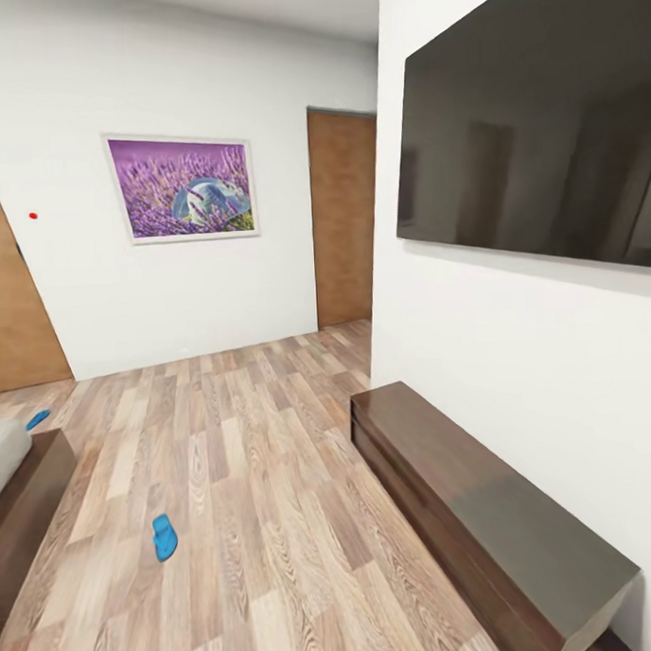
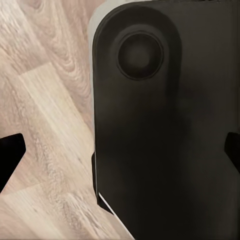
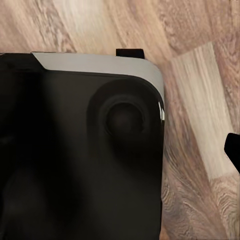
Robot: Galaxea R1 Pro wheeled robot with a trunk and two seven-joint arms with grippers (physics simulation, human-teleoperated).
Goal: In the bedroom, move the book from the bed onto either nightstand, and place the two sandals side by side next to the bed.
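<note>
One blue sandal lies on the plank floor just off the bed corner; the other sandal sits farther off beside the bed; a long dark cabinet runs under the wall screen; whether either gripper's fingers are apart, I cannot tell

Black robot body, grey edge, over wood-plank floor
</note>
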